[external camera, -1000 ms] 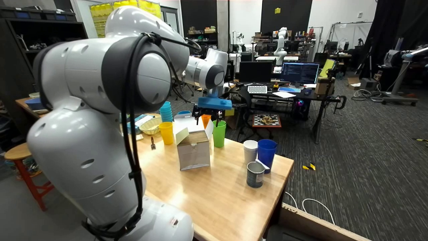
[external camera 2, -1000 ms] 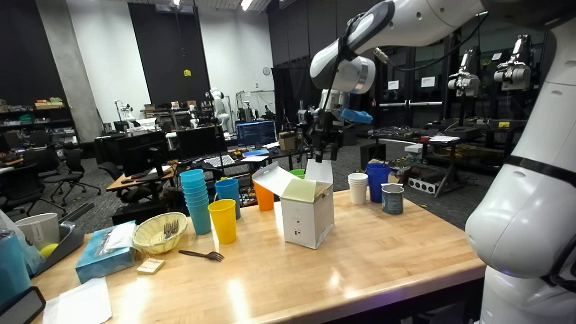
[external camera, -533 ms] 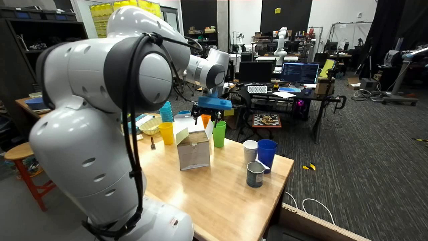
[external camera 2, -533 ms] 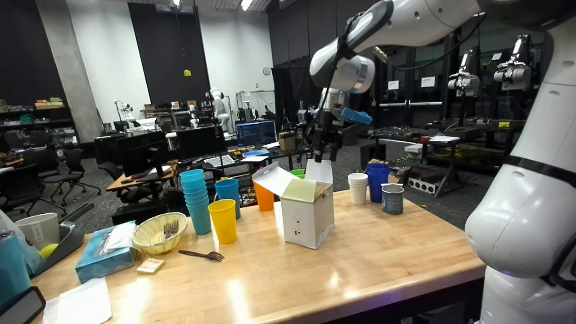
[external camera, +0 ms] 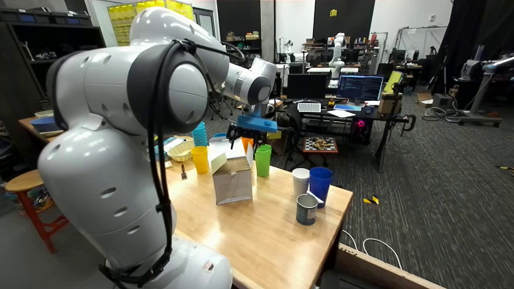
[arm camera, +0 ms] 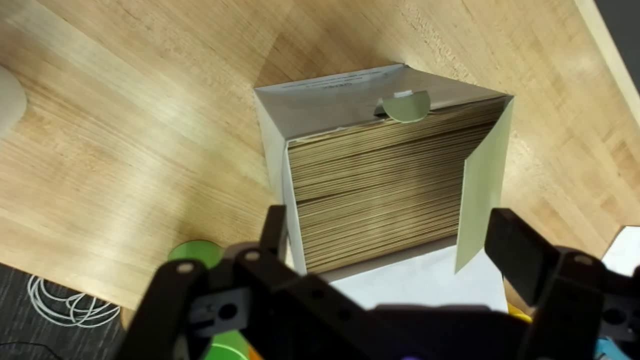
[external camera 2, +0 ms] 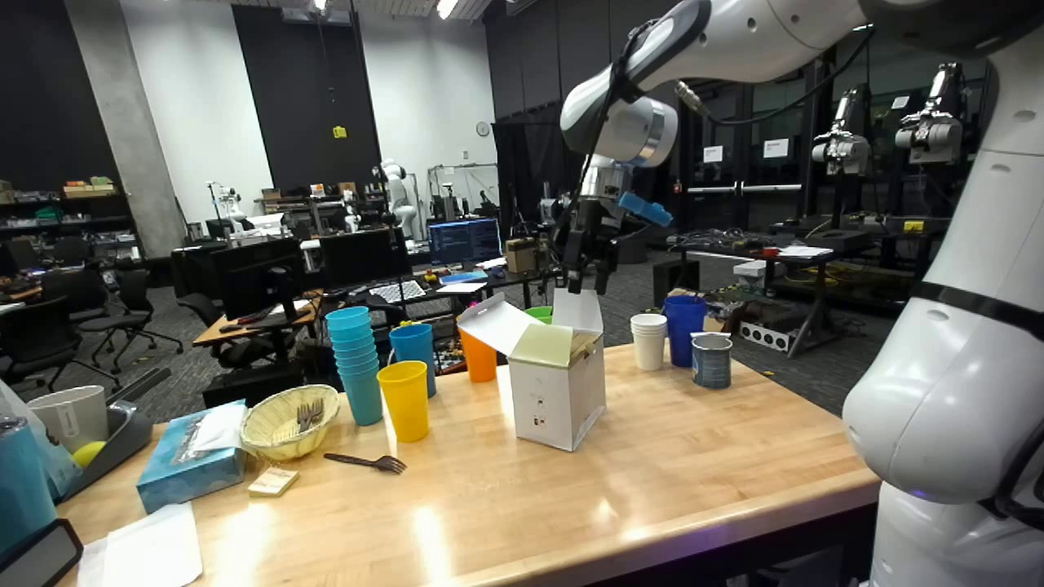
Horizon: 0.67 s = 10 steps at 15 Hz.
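Hovering over the box (external camera 2: 555, 395), gripper (arm camera: 387, 225) spread apart: apparently the aligning step.
Descent would call for clearing the pale flap (arm camera: 482, 187) at the wrist view's three o'clock.

Beyond the far edge of the wooden table (external camera 2: 693, 456), a black desk (external camera: 379, 117) carries 2 monitors (external camera: 360, 88), 1 with text lit on it. Dark grey carpet (external camera: 433, 168) spreads past that edge. White wall (external camera 2: 428, 106) alternates with black panels (external camera 2: 298, 90); in an exterior view a round clock (external camera 2: 483, 128) hangs on the wall, and 2 ceiling lights (external camera 2: 447, 8) glow.
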Motion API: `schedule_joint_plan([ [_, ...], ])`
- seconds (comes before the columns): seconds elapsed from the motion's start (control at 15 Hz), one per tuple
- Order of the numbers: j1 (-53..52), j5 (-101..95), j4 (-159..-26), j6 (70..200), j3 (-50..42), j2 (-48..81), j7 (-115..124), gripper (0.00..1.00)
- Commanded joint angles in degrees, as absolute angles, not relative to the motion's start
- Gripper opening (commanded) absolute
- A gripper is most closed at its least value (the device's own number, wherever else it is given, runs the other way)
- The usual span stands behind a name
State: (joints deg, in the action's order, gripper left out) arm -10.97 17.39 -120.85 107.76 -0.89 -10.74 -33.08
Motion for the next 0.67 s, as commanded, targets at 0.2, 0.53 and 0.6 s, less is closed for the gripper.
schedule_joint_plan([
  [0.2,-9.7,21.6,-119.0,104.2,-0.3,-9.9,-37.2,1.00],
  [0.53,-9.4,21.9,-118.7,102.7,-0.2,-9.7,-38.5,1.00],
  [0.6,-9.4,21.8,-118.6,102.5,-0.2,-9.7,-38.6,1.00],
])
